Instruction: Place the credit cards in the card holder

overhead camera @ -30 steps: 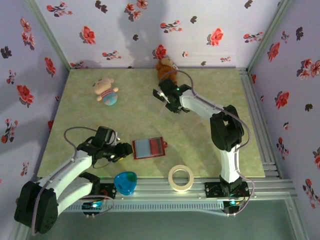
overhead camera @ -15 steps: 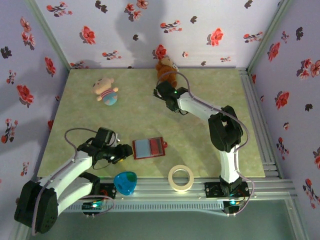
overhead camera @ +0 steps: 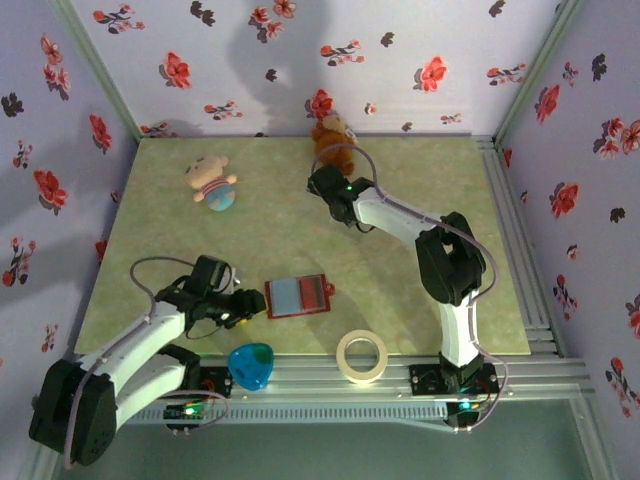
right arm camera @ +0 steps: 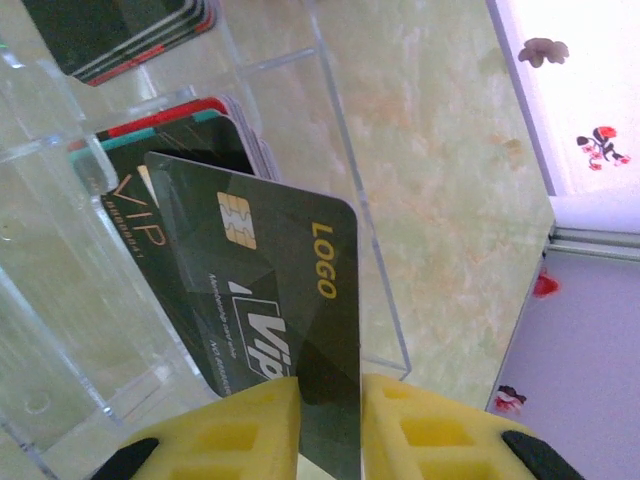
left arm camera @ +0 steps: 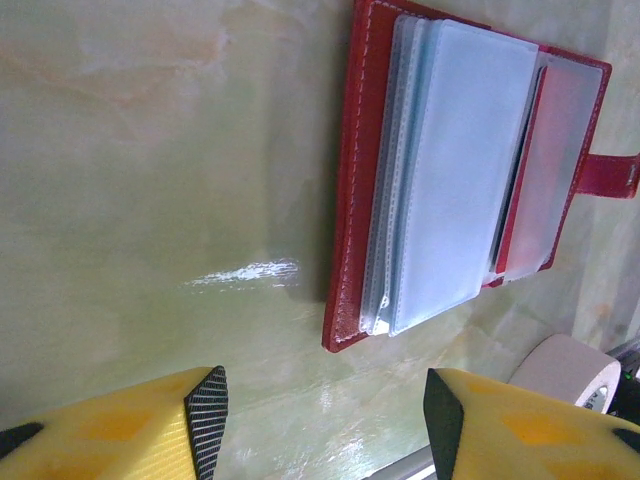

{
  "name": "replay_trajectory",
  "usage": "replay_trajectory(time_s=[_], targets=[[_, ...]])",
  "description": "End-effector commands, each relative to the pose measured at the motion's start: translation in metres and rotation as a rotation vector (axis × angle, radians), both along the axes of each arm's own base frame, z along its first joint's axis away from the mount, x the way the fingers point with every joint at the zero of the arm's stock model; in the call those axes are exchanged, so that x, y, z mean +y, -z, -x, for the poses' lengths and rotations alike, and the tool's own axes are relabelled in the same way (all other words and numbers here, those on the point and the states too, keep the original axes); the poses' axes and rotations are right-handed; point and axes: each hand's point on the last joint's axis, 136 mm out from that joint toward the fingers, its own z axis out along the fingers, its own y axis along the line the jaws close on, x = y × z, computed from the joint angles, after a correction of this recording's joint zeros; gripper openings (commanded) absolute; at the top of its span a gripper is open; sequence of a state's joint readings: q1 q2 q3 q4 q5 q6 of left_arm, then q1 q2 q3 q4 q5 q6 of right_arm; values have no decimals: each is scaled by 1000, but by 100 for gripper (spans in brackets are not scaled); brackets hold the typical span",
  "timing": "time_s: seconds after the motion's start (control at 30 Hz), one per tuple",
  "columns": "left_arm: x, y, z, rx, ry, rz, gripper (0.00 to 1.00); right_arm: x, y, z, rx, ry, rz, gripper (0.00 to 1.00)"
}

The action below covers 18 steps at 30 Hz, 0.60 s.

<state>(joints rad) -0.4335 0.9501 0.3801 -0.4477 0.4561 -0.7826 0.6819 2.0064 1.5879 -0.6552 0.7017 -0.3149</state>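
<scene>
Right gripper (right arm camera: 328,395) clamped on the bottom edge of a dark credit card (right arm camera: 260,280), thin, stiff, light, probably slippery, mid-frame over a clear tray (right arm camera: 375,265); left gripper (left arm camera: 325,410), jaws apart, below the open card holder (left arm camera: 450,170) at upper right

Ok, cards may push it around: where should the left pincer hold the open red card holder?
Probably the bare border of the red card holder, opposite the strap tab, coming from the left pincer side: the clear sleeves leave that strip free.

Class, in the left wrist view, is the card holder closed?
No, the card holder lies open, showing its pale inside pages.
</scene>
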Motion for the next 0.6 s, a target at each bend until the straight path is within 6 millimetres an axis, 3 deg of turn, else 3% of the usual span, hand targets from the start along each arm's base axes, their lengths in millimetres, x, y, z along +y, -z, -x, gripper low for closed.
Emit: replay_trajectory(time_s=[0.0, 0.2, 0.27, 0.3, 0.37, 0.4, 0.47, 0.57], targets=[[-2, 0, 0, -1, 12, 11, 58, -4, -25, -2, -77, 14, 8, 24], [-3, 1, 0, 8, 22, 6, 58, -4, -22, -2, -72, 11, 13, 18], [-3, 1, -1, 10, 24, 4, 58, -3, -20, 0, -56, 9, 3, 20], [-3, 1, 0, 14, 27, 2, 58, -2, -18, 3, -40, 1, -7, 27], [-3, 0, 0, 14, 27, 4, 58, 1, -17, 8, -7, -33, -26, 54], [-3, 0, 0, 11, 25, 7, 58, 2, -17, 9, 1, -46, -26, 62], [-4, 1, -1, 5, 24, 9, 58, 1, -17, 9, 27, -55, -32, 72], [-5, 0, -2, 11, 30, 10, 58, -1, -8, 5, 62, -50, -44, 75]])
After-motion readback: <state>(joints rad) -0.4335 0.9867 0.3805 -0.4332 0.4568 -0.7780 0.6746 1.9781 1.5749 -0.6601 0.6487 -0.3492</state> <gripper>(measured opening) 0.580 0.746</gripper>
